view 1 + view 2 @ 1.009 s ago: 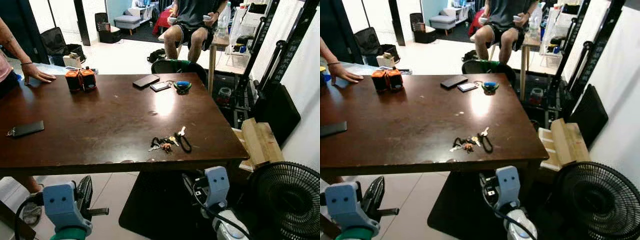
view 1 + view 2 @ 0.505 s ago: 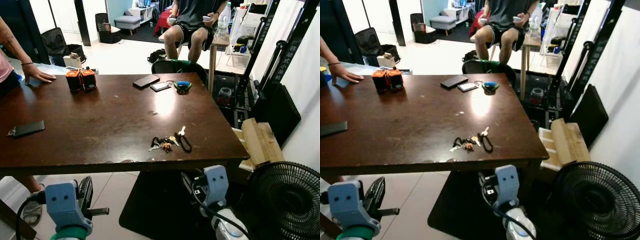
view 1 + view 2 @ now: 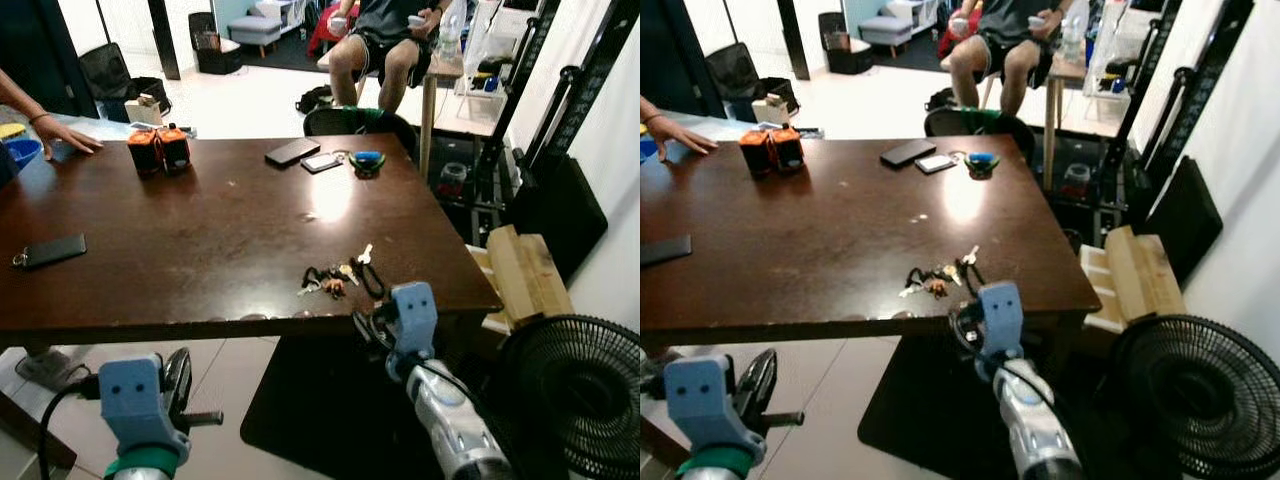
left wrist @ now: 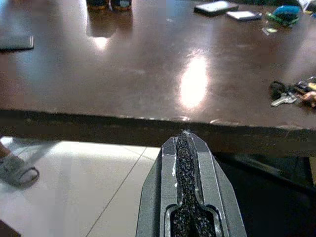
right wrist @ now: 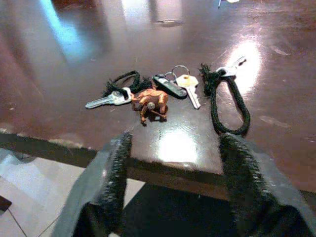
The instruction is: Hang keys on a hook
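A bunch of keys [image 3: 340, 280] with black cord loops and a small brown animal charm [image 5: 149, 100] lies on the dark wooden table [image 3: 200, 230], close to its near edge. My right gripper [image 5: 176, 140] is open and level with that edge, just in front of the keys, one finger on each side of the bunch but short of it. Seen from the head, the right gripper [image 3: 364, 324] is raised in front of the table edge, right below the keys. My left gripper [image 4: 183, 136] is shut and hangs low before the table's near edge.
On the table are a black phone [image 3: 52, 250] at the left, two orange and black boxes [image 3: 158, 150], and a phone, a card and a blue-green object [image 3: 367, 160] at the far side. A person's hand [image 3: 60, 133] rests far left. Another person sits behind. A fan [image 3: 575, 390] and wooden planks [image 3: 520, 275] stand to the right.
My right gripper has risen from below the table to its near edge, right by the keys. The camera has shifted slightly. The keys and my left arm stay put.
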### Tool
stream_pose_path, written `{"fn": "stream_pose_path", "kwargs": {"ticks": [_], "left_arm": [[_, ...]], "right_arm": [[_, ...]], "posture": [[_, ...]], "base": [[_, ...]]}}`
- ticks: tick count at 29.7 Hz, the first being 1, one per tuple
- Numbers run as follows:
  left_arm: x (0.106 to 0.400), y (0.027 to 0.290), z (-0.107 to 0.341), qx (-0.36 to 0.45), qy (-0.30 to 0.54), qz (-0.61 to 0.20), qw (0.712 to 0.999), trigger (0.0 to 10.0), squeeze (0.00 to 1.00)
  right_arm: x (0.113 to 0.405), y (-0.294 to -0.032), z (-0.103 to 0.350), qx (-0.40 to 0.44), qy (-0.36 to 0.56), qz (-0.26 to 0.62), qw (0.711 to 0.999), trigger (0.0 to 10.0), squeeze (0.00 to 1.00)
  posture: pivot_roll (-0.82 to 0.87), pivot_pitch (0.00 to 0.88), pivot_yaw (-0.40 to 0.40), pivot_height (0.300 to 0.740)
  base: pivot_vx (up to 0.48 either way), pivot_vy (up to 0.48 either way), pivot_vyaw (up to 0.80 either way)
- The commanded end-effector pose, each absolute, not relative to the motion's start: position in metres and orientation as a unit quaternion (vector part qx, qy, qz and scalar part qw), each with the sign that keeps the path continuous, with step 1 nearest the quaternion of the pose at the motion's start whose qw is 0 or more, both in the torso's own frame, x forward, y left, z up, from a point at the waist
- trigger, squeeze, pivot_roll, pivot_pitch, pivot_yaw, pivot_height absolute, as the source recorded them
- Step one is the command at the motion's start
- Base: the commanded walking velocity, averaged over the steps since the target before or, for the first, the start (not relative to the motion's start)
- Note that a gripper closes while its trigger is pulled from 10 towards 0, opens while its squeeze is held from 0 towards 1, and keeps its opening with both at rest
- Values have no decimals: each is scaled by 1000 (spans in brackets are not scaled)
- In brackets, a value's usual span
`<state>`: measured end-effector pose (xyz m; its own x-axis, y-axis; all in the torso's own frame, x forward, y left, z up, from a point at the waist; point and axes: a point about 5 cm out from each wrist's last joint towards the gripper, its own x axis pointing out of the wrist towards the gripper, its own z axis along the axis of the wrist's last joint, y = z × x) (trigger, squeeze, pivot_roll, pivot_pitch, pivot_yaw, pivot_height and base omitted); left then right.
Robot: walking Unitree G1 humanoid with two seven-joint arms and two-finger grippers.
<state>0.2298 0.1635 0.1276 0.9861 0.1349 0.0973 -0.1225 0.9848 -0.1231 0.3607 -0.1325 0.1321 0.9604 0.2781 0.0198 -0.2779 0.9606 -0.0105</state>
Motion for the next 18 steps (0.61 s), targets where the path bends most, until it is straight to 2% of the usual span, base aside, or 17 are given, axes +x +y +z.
{"fn": "stream_pose_path", "kwargs": {"ticks": [1,2,3,4,5,14,18], "left_arm": [[226,165,126,-55,-44,71,995,10000,0],[226,165,126,-55,-44,71,995,10000,0],[225,165,126,-56,-43,70,995,10000,0],[224,165,126,-56,-42,69,995,10000,0],[224,165,126,-56,-42,68,995,10000,0],[223,161,126,-61,-37,57,996,10000,0],[221,161,126,-62,-35,55,996,10000,0]], "right_arm": [[361,-134,122,8,19,125,992,10000,1000],[361,-134,122,8,19,125,992,10000,1000],[366,-136,122,10,32,113,993,10000,549],[368,-137,123,12,39,108,993,10000,549],[371,-137,124,7,47,109,993,10000,0],[378,-132,115,-54,119,150,980,10000,0],[379,-131,115,-45,134,154,978,10000,0]], "posture": [[-25,145,93,740],[-25,145,93,740],[-22,158,96,740],[-22,158,96,740],[-22,158,96,740],[-20,166,96,740],[-15,173,95,740]], "base": [[0,0,0],[0,0,0],[0,0,0],[0,0,0],[0,0,0],[0,0,0],[0,0,0]]}}
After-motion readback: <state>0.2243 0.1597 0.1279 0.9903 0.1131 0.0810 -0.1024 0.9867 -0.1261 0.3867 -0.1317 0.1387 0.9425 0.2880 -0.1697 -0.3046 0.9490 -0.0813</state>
